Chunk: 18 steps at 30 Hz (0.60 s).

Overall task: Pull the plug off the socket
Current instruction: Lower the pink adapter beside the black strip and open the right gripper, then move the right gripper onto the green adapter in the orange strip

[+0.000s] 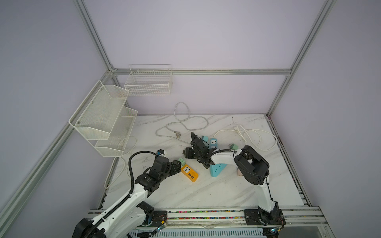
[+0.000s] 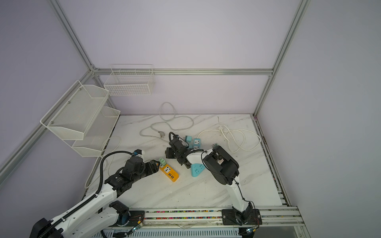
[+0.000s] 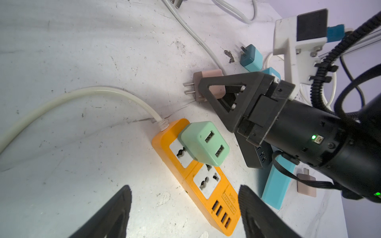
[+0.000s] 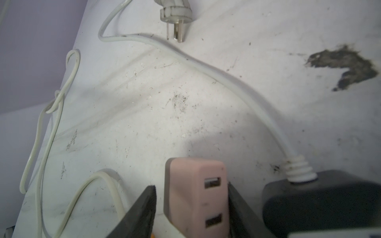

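The green plug [image 3: 204, 143] sits pushed into the end socket of the orange strip [image 3: 165, 140], at the end where the strip's cord [image 3: 82, 94] enters, with its 2 USB ports facing up. The strip lies flat on the surface [image 1: 206, 191], left of the middle in both top views. Its second socket is bare.

The left gripper [image 3: 184, 191] is just beside the green plug in both top views. Its jaws are open wide and hold nothing. In the left wrist view the 2 fingers [image 3: 115, 210] stand well apart, and the strip shows between them untouched.

The right gripper [image 4: 191, 186] reaches across the middle and is low over the surface, just beyond the orange strip. Its jaws are parted around the pink plug [image 4: 195, 195]. A clear gap shows at 1 finger, and the other finger is close against the plug's side; I cannot tell if it touches. In the left wrist view the pink plug lies on the surface with its 2 pins bare, out of any socket. Just beside it is the black strip [image 4: 319, 202], whose white cord [image 4: 226, 78] curves away across the surface past a loose plug [image 4: 175, 14]. A blue strip [image 1: 216, 169] lies under the right arm, next to the black strip.
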Tool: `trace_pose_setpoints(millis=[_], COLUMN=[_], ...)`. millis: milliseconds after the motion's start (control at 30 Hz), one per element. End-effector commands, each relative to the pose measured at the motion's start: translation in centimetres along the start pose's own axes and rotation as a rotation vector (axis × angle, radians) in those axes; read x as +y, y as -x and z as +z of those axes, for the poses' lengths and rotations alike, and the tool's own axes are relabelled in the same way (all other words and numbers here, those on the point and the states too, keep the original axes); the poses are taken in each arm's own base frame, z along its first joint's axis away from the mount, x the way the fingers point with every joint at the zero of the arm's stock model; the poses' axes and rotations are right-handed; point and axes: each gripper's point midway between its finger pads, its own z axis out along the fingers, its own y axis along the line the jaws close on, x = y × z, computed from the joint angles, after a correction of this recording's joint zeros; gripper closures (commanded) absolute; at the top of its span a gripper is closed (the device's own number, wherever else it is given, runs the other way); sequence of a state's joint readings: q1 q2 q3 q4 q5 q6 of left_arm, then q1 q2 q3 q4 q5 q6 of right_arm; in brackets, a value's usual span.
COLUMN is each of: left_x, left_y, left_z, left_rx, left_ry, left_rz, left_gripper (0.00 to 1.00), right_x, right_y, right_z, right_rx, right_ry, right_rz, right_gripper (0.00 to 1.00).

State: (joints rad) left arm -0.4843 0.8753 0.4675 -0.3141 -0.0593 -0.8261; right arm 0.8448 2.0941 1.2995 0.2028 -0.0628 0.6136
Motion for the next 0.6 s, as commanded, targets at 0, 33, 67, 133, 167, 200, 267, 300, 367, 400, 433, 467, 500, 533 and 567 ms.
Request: trace_pose_setpoints(millis=[0,33,67,133,167,200,267,300,367,400,433,467,500,533,567], left_x=[-2.2,-2.1,-2.0,-1.8,-1.5,-1.3,-1.0,-0.8,-0.4,-0.3,-0.2,-0.2,-0.2,-0.1,0.0], left_y=[3.2,3.2,3.2,3.1,3.1,3.0,2.9,2.9,2.7,2.7,2.6,2.6,2.5,2.4,2.2], left_z=[-1.7,-1.8,-1.9,-2.1,-2.1,-2.1,-2.0,-1.8,-1.5,-1.2,-1.0,-0.8,-0.5,-0.3,0.0], left_rx=[-0.092,-0.097,-0.101,-0.103,-0.103,-0.099,-0.096,-0.092,-0.078,-0.07,-0.065,-0.062,-0.058,-0.054,-0.048], left_ry=[-0.055,-0.059,-0.062,-0.056,-0.046,-0.037,-0.027,-0.015,-0.007,-0.006,-0.008,-0.012,-0.022,-0.03,-0.037], left_rz=[-0.038,-0.042,-0.045,-0.047,-0.052,-0.055,-0.052,-0.054,-0.064,-0.071,-0.078,-0.085,-0.093,-0.102,-0.111], left_gripper=[0.19,0.18,0.18,0.18,0.18,0.18,0.18,0.19,0.21,0.22,0.22,0.23,0.24,0.24,0.26], right_x=[1.6,2.1,2.4,2.9,3.0,3.3,3.8,3.9,4.3,4.5,4.8,5.2,5.6,6.0,6.4], right_y=[2.1,2.4,2.5,2.9,3.0,3.2,3.4,3.5,3.3,3.2,3.0,2.7,2.3,1.8,1.3], right_z=[-2.8,-3.3,-3.6,-4.5,-4.9,-5.5,-6.5,-7.0,-8.0,-8.5,-9.1,-9.5,-10.0,-10.4,-10.8], right_rx=[-0.06,-0.065,-0.065,-0.068,-0.068,-0.073,-0.08,-0.082,-0.081,-0.081,-0.081,-0.08,-0.078,-0.075,-0.07], right_ry=[0.024,0.041,0.05,0.059,0.061,0.068,0.071,0.064,0.052,0.043,0.031,0.032,0.037,0.038,0.036], right_rz=[-0.021,-0.031,-0.037,-0.054,-0.061,-0.072,-0.101,-0.12,-0.163,-0.187,-0.215,-0.239,-0.272,-0.3,-0.326], right_gripper=[0.38,0.36,0.35,0.34,0.34,0.34,0.33,0.34,0.34,0.33,0.34,0.33,0.34,0.33,0.33])
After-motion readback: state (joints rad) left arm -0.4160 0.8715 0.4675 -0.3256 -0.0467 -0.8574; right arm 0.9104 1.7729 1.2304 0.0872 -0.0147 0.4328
